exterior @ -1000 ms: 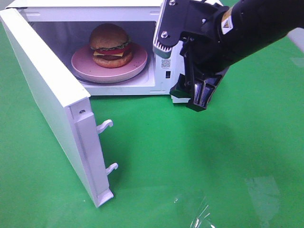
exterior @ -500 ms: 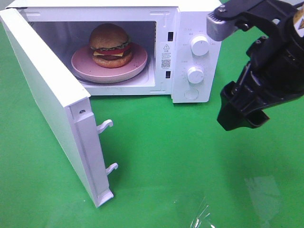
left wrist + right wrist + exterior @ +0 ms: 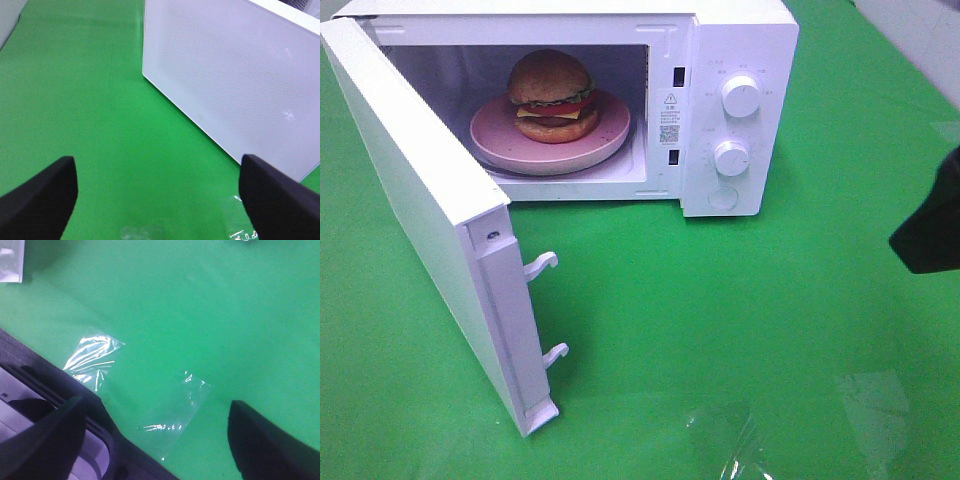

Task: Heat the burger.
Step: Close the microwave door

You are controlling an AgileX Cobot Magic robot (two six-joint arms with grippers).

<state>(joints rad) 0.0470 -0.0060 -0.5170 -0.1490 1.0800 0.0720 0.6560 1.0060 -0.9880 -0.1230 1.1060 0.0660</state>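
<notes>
**Burger in cavity; door open; both hands unloaded**

The burger (image 3: 552, 95) is found upright on the pink plate (image 3: 610, 140) inside the microwave (image 3: 740, 35); the door (image 3: 420, 220) is swung wide, with its latch hooks (image 3: 542, 265) exposed above the green tabletop (image 3: 740, 320). The left hand (image 3: 156, 165) is seen with its fingers spread apart and nothing between them, facing the outer face of the door; it is not found in the high view. The right hand (image 3: 155, 407) is likewise spread and empty above the tabletop, near a clear film patch (image 3: 92, 357); in the high view only a dark part of the right arm (image 3: 932, 225) is shown at the right edge, well apart from the microwave.

The step in hand is judged to be closing the door; heating is not yet started. Risks are noted as follows: if the door is pushed too sharply, the casing may be slid across the tabletop rather than latched; if the hooks are not driven fully home, the door may be left ajar and heating prevented; the front rim of the plate lies near the sill and could be struck if jolted forward. The upper knob (image 3: 741, 95) and lower knob (image 3: 731, 158) look small and smooth, so a slipping grip is possible; their markings cannot be read.
</notes>
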